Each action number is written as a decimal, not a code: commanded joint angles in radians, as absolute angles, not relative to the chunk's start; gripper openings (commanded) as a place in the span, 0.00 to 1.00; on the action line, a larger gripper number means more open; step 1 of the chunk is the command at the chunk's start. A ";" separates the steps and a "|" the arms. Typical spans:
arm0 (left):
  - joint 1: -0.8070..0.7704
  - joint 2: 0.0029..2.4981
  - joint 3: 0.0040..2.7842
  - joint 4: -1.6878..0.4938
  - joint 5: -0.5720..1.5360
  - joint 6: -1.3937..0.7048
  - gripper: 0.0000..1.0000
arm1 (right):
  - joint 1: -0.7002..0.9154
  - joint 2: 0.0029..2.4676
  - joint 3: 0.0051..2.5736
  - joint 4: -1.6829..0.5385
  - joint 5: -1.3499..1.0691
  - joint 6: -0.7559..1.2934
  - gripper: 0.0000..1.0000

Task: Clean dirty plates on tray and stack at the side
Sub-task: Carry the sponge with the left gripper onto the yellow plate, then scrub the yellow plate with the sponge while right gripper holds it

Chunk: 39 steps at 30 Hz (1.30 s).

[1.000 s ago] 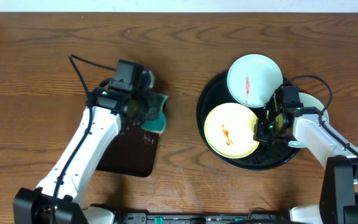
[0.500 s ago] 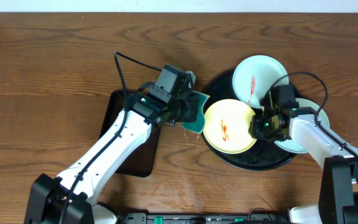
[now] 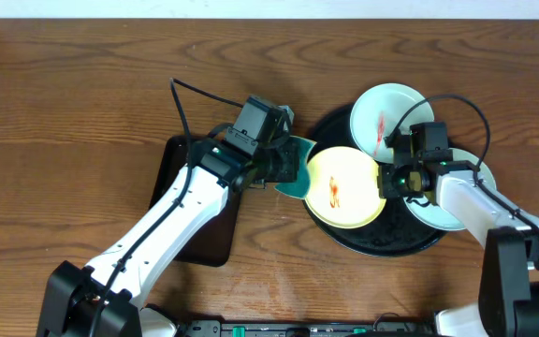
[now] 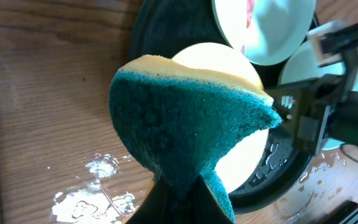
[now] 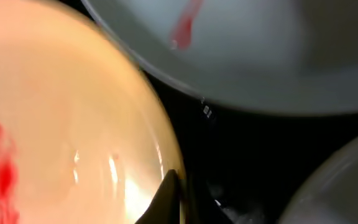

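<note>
On your desk, the tray carries three plates. The yellow plate is at its left and is red-smeared. The smeared white plate is at its far edge, and the other white plate at its right. Just left of the tray, your left pincer is clenched on the sponge. Your right pincer grasps the yellow plate's right rim, mid-tray.
</note>
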<state>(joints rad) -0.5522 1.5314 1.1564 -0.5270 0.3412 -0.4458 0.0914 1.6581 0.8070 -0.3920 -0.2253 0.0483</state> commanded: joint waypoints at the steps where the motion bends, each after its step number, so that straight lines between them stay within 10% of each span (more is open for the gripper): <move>1: -0.574 1.523 1.181 -0.510 0.348 -0.451 0.08 | 0.105 1.687 0.800 -0.435 -0.252 0.146 0.01; 23: -0.722 1.905 1.250 -0.250 0.309 -0.538 0.08 | 0.112 1.686 0.800 -0.490 -0.256 0.186 0.02; 39: -0.731 1.981 1.367 -0.533 -0.097 -0.467 0.08 | 0.112 1.686 0.800 -0.495 -0.255 0.186 0.03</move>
